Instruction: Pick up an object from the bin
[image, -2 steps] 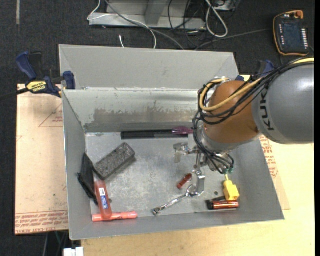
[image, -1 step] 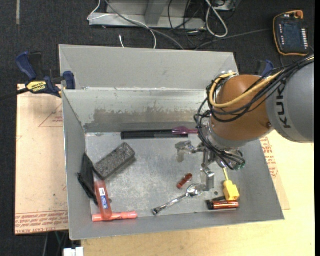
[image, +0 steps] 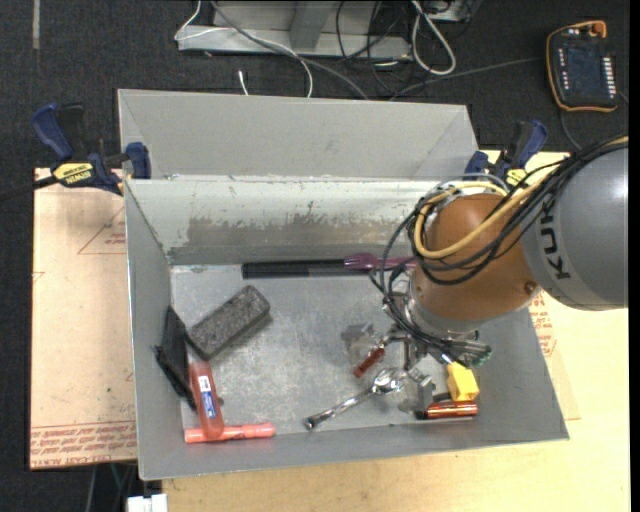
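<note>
My gripper (image: 412, 352) hangs low over the right front part of the bin, under the arm's orange cover. Directly below it lies a small cluster. A metal spoon (image: 352, 402) points toward the front left, its bowl close under the gripper. A small red piece (image: 369, 359) lies just to the gripper's left, beside a grey metal bit (image: 354, 335). To its right sit a yellow block (image: 462, 382) and an orange-red cylinder (image: 447, 410). I cannot make out anything held.
A grey rectangular block (image: 230, 320) lies at the left, next to a black flat thing (image: 174, 356), an orange-red tube with a label and an orange-pink marker. A black pen with a purple end (image: 305, 268) rests along the back wall.
</note>
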